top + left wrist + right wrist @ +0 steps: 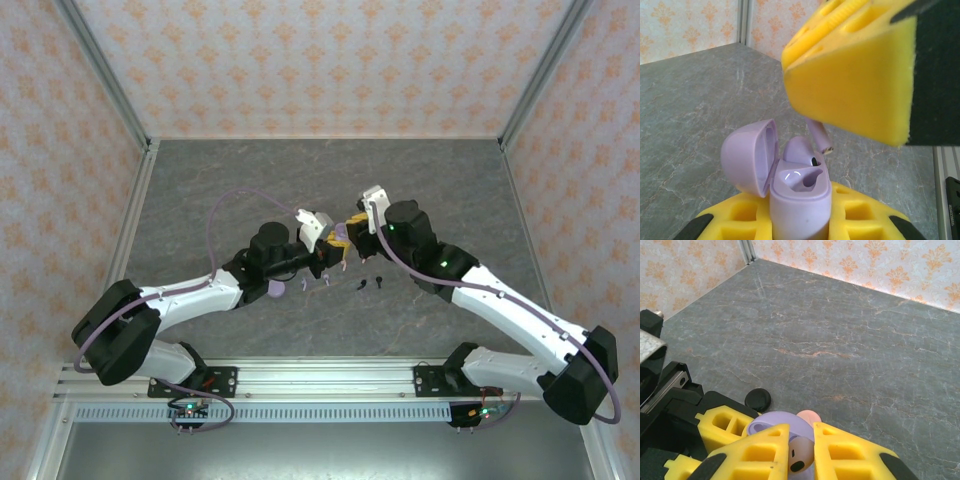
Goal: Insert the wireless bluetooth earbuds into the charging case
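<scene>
My left gripper (pixel 800 222) is shut on an open lavender charging case (pixel 801 200), held upright with its lid (pixel 747 156) swung to the left. One lavender earbud (pixel 799 149) sits in the case's far socket; the near socket is empty. My right gripper (pixel 801 454) is shut on a second lavender earbud (pixel 802 455), whose stem (pixel 819 135) hangs just above the case, under the yellow fingers (pixel 855 75). In the top view the two grippers meet at mid-table, left (pixel 332 256) and right (pixel 352 226).
Below the grippers lie a black round case (pixel 758 399) and a pink round case (pixel 808 416). A lavender disc (pixel 277 291), small pale earbuds (pixel 306 285) and two black earbuds (pixel 371 283) lie on the grey table (pixel 450 190). Patterned walls surround the table.
</scene>
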{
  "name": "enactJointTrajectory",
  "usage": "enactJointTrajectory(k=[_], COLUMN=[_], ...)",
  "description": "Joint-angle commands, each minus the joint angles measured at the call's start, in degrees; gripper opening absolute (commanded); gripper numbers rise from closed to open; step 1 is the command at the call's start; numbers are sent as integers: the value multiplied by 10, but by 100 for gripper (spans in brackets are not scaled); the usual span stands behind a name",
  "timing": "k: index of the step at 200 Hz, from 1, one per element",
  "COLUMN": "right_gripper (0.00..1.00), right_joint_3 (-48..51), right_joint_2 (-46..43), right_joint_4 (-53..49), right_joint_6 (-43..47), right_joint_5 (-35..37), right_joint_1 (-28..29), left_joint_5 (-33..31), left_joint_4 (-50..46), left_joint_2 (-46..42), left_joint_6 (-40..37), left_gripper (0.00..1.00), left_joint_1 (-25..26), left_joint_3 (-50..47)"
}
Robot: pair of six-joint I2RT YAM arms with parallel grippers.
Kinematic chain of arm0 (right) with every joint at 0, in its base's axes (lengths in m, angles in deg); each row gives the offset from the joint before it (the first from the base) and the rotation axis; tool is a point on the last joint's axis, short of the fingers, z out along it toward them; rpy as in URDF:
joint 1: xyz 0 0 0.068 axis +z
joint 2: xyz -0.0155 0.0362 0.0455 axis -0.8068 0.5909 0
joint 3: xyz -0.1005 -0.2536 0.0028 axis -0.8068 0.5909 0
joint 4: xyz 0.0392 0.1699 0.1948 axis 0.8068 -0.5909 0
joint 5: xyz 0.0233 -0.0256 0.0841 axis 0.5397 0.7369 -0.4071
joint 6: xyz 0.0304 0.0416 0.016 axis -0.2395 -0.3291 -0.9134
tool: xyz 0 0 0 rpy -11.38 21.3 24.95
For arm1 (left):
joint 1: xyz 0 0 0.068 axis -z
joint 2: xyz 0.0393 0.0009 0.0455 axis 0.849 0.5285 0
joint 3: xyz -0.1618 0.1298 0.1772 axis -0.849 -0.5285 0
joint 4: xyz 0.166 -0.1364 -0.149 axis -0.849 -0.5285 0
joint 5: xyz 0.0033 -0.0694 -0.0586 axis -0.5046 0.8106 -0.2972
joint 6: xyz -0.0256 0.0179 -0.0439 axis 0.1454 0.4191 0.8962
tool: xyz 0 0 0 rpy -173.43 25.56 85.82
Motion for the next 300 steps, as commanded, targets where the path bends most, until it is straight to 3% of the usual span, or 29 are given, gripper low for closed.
enactJointTrajectory(k=[1, 223, 300], right_gripper=[15, 15, 15], right_joint_3=[-15, -12, -14], right_joint_2=[9, 24, 7], right_joint_4=[18, -9, -33], right_joint_6=[14, 27, 62], right_joint_5=[17, -32, 28], right_joint_1=[7, 20, 21], left_joint_5=[9, -2, 2], left_joint_4=[1, 10, 6], left_joint_2=[-1, -5, -4], left_joint_6=[-4, -4, -7], left_gripper=[0, 0, 0], left_joint_1=[6, 6, 6], left_joint_3=[22, 18, 16])
